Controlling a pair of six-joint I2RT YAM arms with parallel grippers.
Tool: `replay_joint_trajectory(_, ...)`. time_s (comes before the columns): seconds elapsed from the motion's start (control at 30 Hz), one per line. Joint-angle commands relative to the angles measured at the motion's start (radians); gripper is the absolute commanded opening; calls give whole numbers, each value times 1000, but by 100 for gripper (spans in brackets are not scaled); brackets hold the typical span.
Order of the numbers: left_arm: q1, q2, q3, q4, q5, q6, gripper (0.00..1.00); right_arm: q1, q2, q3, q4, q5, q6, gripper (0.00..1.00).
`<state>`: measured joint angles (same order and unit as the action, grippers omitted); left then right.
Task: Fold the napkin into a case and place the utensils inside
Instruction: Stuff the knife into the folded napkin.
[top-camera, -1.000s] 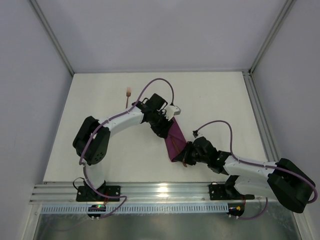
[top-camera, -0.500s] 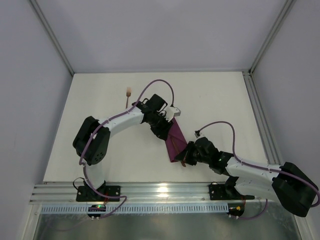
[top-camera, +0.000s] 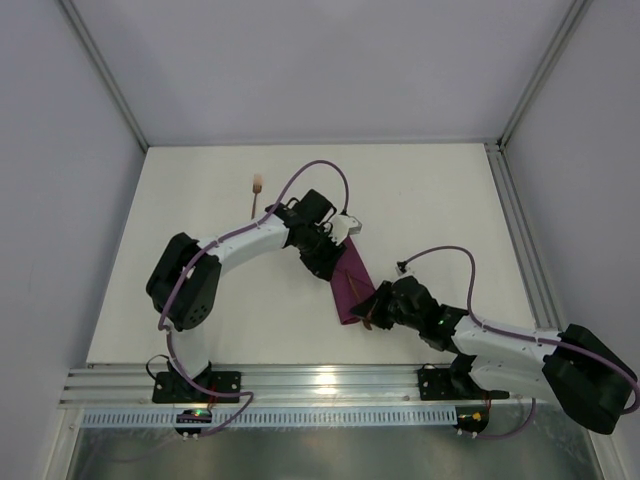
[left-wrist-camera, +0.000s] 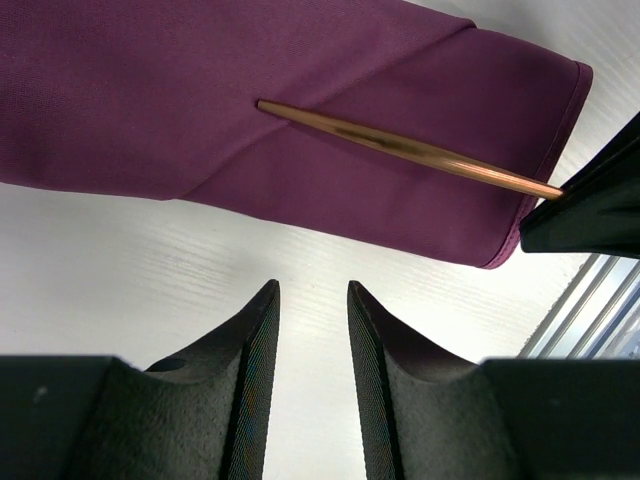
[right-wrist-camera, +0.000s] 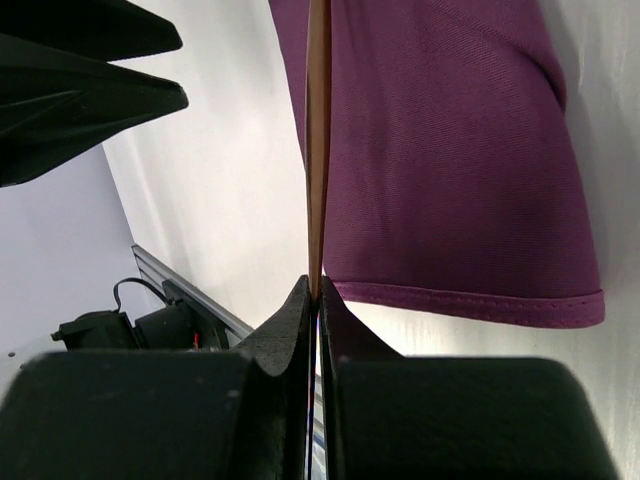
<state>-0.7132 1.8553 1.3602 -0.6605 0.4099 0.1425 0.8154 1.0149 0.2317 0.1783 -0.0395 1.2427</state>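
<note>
Case (top-camera: 350, 283) lies in place as utensil (left-wrist-camera: 400, 150), pinched in right tool (right-wrist-camera: 318, 290), is slid into it; left tool (left-wrist-camera: 311, 290) is held narrow, empty.

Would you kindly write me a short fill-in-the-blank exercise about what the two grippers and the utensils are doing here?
1. The right gripper is ____ on the copper utensil.
2. The left gripper holds ____.
3. The fork lies ____ the case.
Missing words: shut; nothing; outside.
</note>
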Motion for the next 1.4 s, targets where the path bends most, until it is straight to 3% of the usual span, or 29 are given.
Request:
replay_joint_trajectory(0.0,-3,-16,25,25,-22,17,36,-1,39,27,102,7,15,3)
replay_joint_trajectory(0.27,-5,-16,13,30,-55,28,35,62,64,95,51,15,-29,3)
replay_joint_trajectory(0.5,-3,-4,13,36,-66,34,35,87,54,34,92,10,29,3)
replay_joint_trajectory(1.03,-3,-15,10,27,-68,42,34,62,60,-61,210,116,93,3)
replay_joint_trajectory(1.37,-3,-19,16,16,-63,40,35,39,157,0,227,176,89,3)
